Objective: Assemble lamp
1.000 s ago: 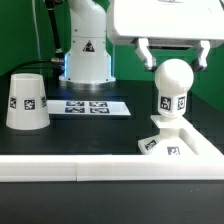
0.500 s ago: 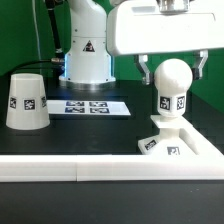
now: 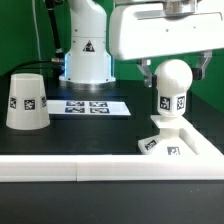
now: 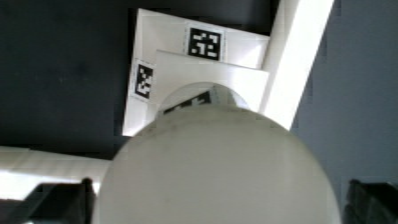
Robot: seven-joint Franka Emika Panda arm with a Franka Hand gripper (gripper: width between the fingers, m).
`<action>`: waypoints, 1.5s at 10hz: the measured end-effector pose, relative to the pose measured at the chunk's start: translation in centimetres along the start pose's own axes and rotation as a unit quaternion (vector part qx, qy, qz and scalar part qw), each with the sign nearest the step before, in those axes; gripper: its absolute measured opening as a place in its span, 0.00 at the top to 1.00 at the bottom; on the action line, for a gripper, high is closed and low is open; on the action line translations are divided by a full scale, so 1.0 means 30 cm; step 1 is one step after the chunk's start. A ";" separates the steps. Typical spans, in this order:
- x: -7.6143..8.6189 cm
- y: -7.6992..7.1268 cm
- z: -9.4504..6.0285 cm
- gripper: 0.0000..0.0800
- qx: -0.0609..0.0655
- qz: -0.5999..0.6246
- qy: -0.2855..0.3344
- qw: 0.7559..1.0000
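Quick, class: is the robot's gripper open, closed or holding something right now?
Gripper: open, fingers on either side of the white ball-shaped plastic bulb, not visibly clamped on it.

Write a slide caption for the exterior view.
Open gripper straddles the bulb standing on the base; shade sits apart beside the marker board.

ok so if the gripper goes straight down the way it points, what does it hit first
The bulb. The open gripper points down astride its round top, so that top likely stops the gripper before the fingers reach the base.
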State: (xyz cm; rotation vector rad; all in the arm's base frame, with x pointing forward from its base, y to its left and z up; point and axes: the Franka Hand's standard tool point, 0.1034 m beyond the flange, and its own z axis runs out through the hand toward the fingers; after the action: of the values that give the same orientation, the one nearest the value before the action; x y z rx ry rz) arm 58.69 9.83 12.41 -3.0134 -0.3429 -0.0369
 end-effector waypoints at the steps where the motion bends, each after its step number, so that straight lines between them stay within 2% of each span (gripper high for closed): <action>1: 0.002 0.003 0.000 0.13 0.000 -0.002 0.001 1.000; 3: 0.004 0.010 -0.001 0.13 -0.001 -0.001 0.002 1.000; 4: 0.004 0.010 0.000 0.28 -0.001 -0.001 0.002 1.000; 7: 0.004 0.010 0.000 0.28 0.000 0.005 0.002 1.000; 9: 0.003 0.004 0.001 0.28 0.001 0.100 0.002 0.995; 11: 0.001 0.005 0.003 0.28 0.000 0.235 0.001 0.972; 15: 0.006 -0.001 0.004 0.28 0.002 0.406 0.010 0.914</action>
State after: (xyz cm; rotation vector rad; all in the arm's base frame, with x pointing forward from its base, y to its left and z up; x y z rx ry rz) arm 58.85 9.91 12.29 -2.8870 0.9103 0.0028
